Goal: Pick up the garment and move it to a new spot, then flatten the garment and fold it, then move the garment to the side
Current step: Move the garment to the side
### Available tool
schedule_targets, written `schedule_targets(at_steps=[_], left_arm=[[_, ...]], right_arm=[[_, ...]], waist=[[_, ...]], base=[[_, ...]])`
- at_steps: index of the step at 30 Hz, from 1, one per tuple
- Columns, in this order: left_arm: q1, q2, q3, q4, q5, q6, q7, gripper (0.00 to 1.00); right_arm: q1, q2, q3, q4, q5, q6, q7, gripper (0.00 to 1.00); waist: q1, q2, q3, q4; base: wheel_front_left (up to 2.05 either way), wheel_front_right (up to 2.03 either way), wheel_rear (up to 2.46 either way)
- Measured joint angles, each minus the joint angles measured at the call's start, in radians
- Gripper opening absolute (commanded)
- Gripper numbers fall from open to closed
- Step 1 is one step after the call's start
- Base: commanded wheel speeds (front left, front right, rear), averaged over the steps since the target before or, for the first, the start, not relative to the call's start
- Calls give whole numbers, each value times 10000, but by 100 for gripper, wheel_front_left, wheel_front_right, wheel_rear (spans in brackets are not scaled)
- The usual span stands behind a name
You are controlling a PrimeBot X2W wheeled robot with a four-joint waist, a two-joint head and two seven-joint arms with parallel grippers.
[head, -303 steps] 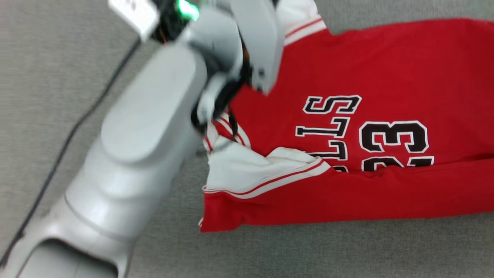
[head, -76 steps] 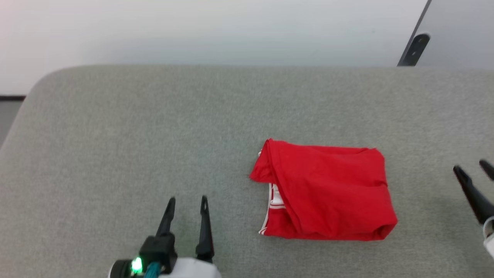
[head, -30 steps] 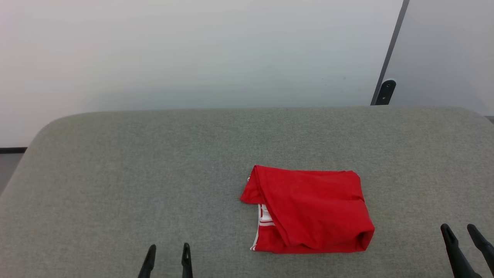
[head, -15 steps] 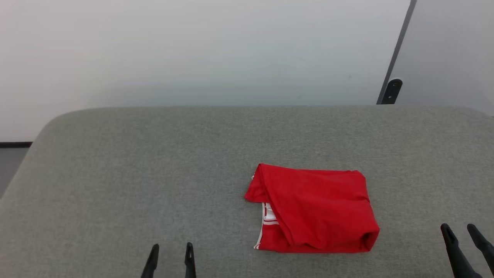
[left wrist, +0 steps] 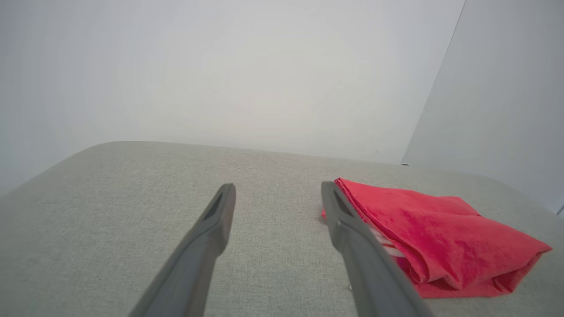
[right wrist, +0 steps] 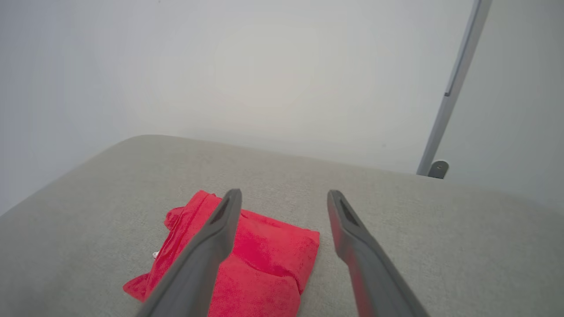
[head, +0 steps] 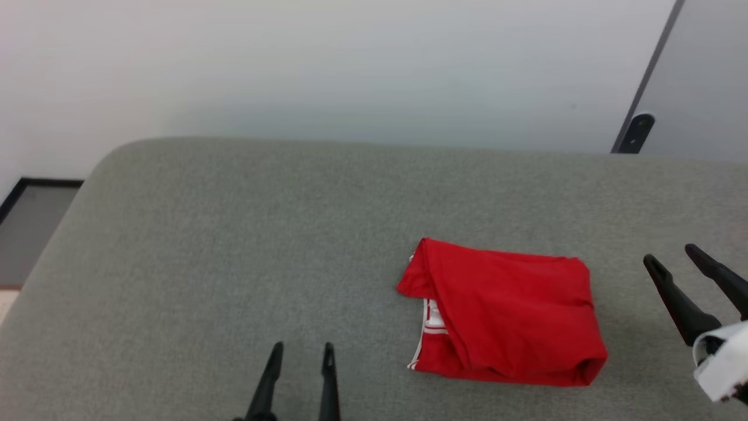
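Grey pad [head: 234, 234]: folded garment [head: 508, 310] long left-right; left end effector [head: 302, 348], right end effector [head: 671, 255] spread.

Solid bright red over the folded jersey [head: 514, 310], broken at one edge by white trim [head: 431, 318] with thin red stripes, seemingly two. Heathered grey on the padded surface [head: 234, 234]. Matte black on the left gripper [head: 303, 345] and the right gripper [head: 671, 254]. Plain off-white wall [head: 350, 64].
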Motion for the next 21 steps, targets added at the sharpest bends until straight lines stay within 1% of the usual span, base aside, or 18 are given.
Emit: schedule_targets(at_steps=[6, 8, 10, 12, 15, 17, 21], left_arm=[[-450, -397, -378, 462, 127, -10, -67, 100], [-564, -514, -499, 593, 165, -4, -69, 100], [-683, -619, -591, 600, 234, 27, -71, 100], [-759, -685, -660, 564, 282, 81, -82, 100], [-799, -742, -775, 522, 332, 150, -82, 100], [-889, -773, -876, 499, 334, 174, -82, 100], [-1071, -786, -1206, 347, 244, 416, -82, 100]], right_arm=[[-1065, -859, 1283, 1603, 817, 0, 1864, 100], [-1249, -1110, 1720, 2033, 1099, 0, 2243, 100], [-1481, -1363, 1950, 2383, 1459, 0, 2485, 100], [-1662, -1691, 2311, 2579, 1724, 2, 2966, 100], [-1861, -2056, 2537, 2878, 2278, 0, 3659, 100], [-2104, -2236, 2621, 2955, 2389, 0, 3894, 100], [-2462, -2286, 2598, 3164, 2786, 0, 4105, 100]], waist=[[0, 0, 521, 294], [0, 0, 696, 415], [0, 0, 869, 542], [0, 0, 1042, 664], [0, 0, 1299, 828], [0, 0, 1478, 918], [0, 0, 1831, 1090]], base=[[0, 0, 0], [0, 0, 0], [0, 0, 0], [0, 0, 0], [0, 0, 0], [0, 0, 0], [0, 0, 0]])
